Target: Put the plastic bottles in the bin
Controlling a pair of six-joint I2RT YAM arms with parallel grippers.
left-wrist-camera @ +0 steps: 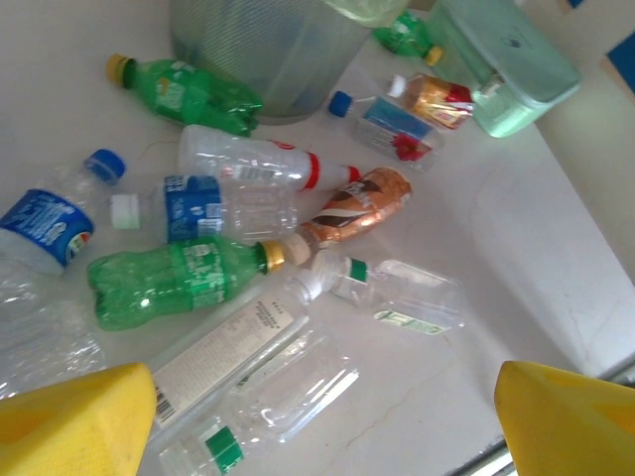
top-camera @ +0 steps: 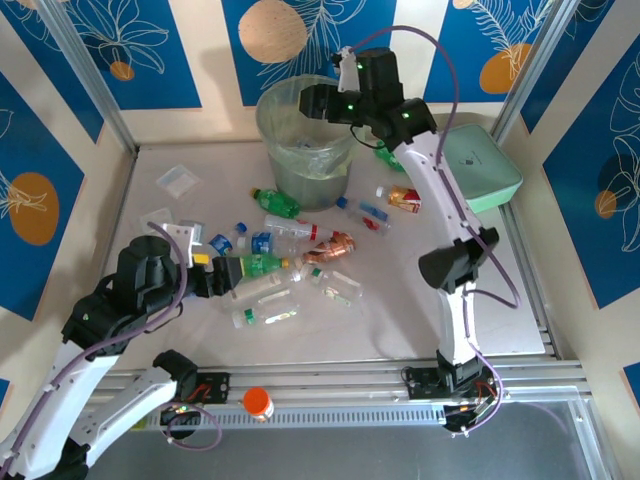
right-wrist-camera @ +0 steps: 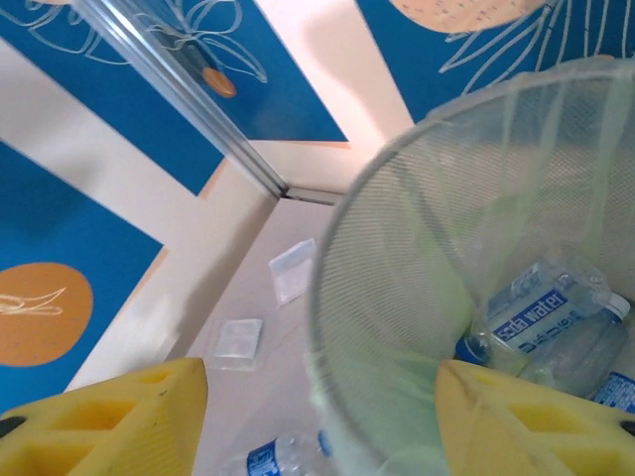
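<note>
Several plastic bottles lie across the middle of the table, among them a green one with a yellow cap, a clear one with a white label and a copper one. My left gripper hovers open just left of this pile, with clear bottles between its yellow fingers but none held. The bin stands at the back. My right gripper hangs open and empty over its rim. A blue-labelled bottle lies inside the bin.
A mint-green lidded box sits right of the bin. More bottles lie between them, one red-labelled. Flat clear packets lie at the back left. An orange-capped object rests on the front rail.
</note>
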